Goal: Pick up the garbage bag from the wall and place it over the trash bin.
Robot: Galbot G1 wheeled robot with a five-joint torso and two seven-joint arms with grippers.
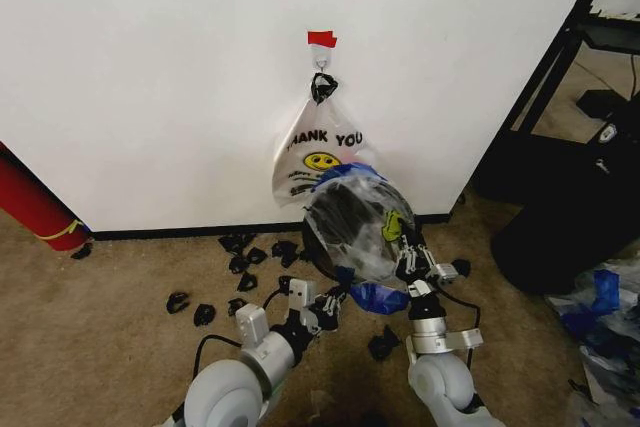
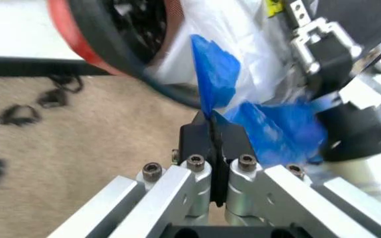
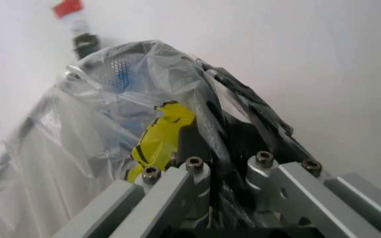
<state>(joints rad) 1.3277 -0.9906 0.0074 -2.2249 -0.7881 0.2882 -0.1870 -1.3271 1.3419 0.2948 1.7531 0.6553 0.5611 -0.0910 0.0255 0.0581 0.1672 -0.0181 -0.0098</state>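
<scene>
The garbage bag (image 1: 372, 193), see-through with blue edges and a yellow smiley, is stretched over the small black trash bin (image 1: 318, 257) at the foot of the white wall (image 1: 150, 77). My left gripper (image 1: 330, 305) is shut on a blue handle (image 2: 216, 74) of the bag, at the bin's near side. In the left wrist view the bin (image 2: 114, 47) shows its red base beside the left gripper (image 2: 212, 130). At the bin's right side, my right gripper (image 1: 411, 259) is shut on the bag's plastic. The right wrist view has the right gripper (image 3: 210, 145) pinching film next to the yellow smiley (image 3: 164, 130).
A whiter "THANK YOU" bag (image 1: 320, 152) hangs from the hook (image 1: 322, 59) under red tape (image 1: 322, 39), just behind the bin. Several black clips (image 1: 245, 252) litter the carpet. A red cylinder (image 1: 35, 205) stands at left. A black stand (image 1: 560, 217) and loose bags (image 1: 600, 312) are at right.
</scene>
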